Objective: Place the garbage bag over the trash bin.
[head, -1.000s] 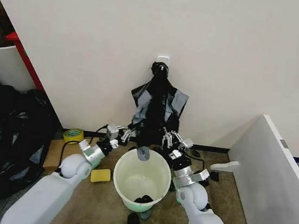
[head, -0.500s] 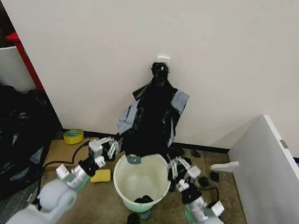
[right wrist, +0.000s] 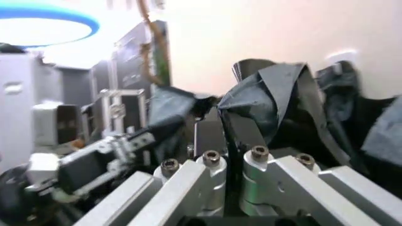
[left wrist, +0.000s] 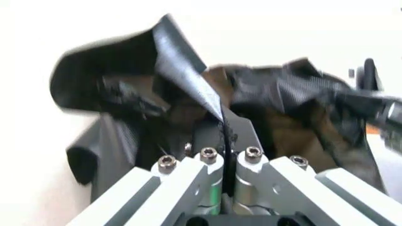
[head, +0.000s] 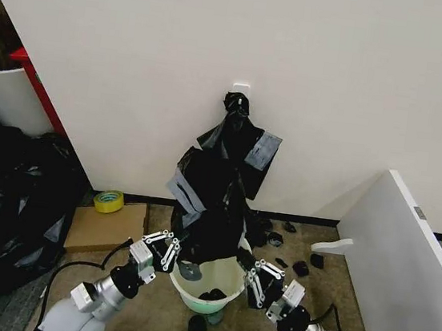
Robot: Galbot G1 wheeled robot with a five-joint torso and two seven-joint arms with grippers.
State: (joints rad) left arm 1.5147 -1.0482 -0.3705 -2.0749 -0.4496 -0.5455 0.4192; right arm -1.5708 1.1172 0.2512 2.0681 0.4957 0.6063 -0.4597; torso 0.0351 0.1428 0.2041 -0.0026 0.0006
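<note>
You had both the left gripper [head: 169, 249] and right gripper [head: 255, 280] pinched tight on the garbage bag [head: 213, 213], spreading its mouth above the trash bin [head: 218, 288].

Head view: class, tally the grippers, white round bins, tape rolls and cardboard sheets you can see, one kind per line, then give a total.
Grippers: 2, left gripper and right gripper
White round bins: 1, trash bin
Tape rolls: 1, yellow-green tape roll
Cardboard sheets: 1, cardboard sheet
Total: 5

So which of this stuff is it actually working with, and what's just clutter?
In use:
garbage bag
trash bin
left claw, shut on the bag
right claw, shut on the bag

Lying about:
tape roll
cardboard sheet
heap of black plastic
white board
</note>
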